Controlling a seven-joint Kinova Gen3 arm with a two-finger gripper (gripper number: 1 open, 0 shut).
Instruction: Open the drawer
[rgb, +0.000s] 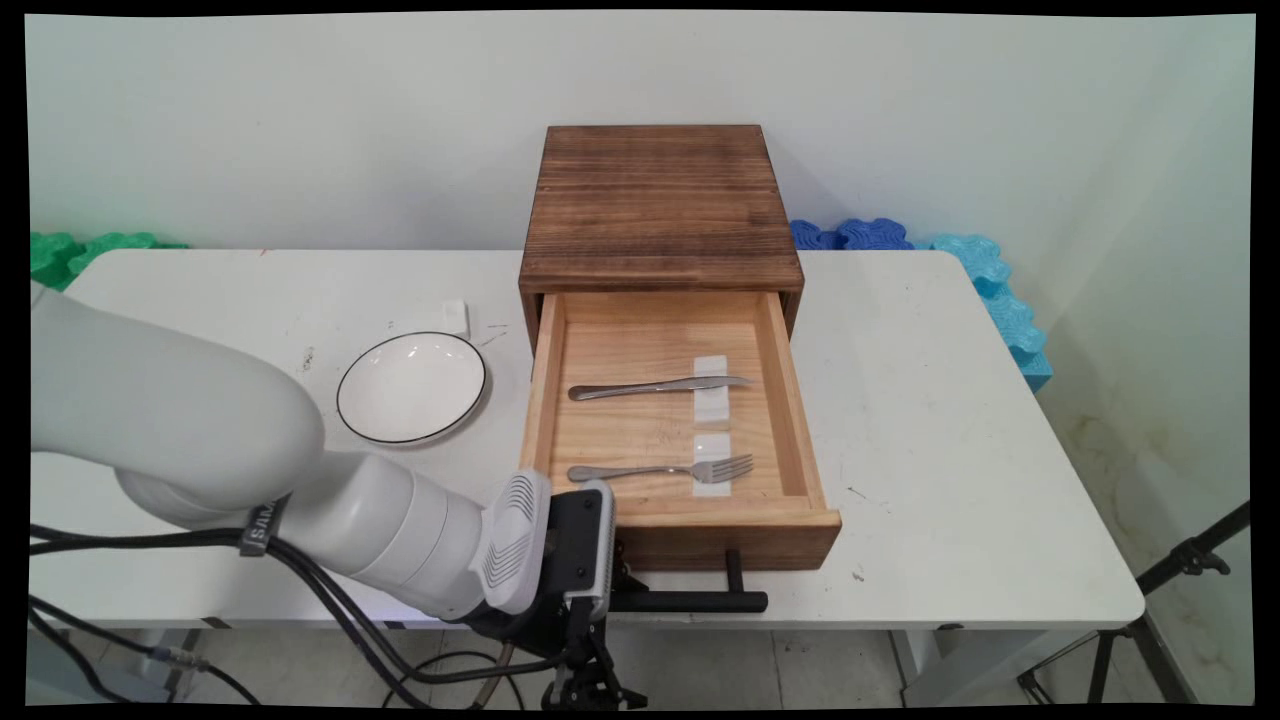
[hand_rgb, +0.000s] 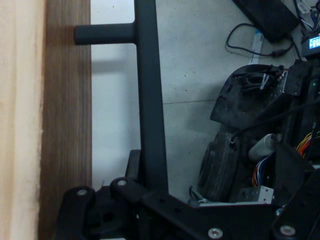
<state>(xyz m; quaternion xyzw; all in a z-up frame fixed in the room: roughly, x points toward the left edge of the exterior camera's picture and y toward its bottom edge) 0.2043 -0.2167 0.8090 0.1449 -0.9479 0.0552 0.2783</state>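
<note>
A wooden cabinet (rgb: 660, 200) stands at the back of the white table (rgb: 950, 450), its drawer (rgb: 790, 400) pulled far out towards the near edge. Inside the drawer lie a knife (rgb: 660, 387) and a fork (rgb: 665, 469), each resting on a small white pad. My gripper (rgb: 630, 598) is at the left end of the black bar handle (rgb: 700, 601) on the drawer front. In the hand view the handle (hand_rgb: 147, 100) runs straight down into my gripper (hand_rgb: 150, 175), which is wide open, beside the dark drawer front (hand_rgb: 65, 125).
A white plate with a dark rim (rgb: 411, 387) sits left of the drawer, with a small white block (rgb: 455, 316) behind it. Green (rgb: 80, 250), blue (rgb: 850, 235) and cyan (rgb: 1000, 300) foam pieces line the wall. A black tripod (rgb: 1180, 570) stands at the lower right.
</note>
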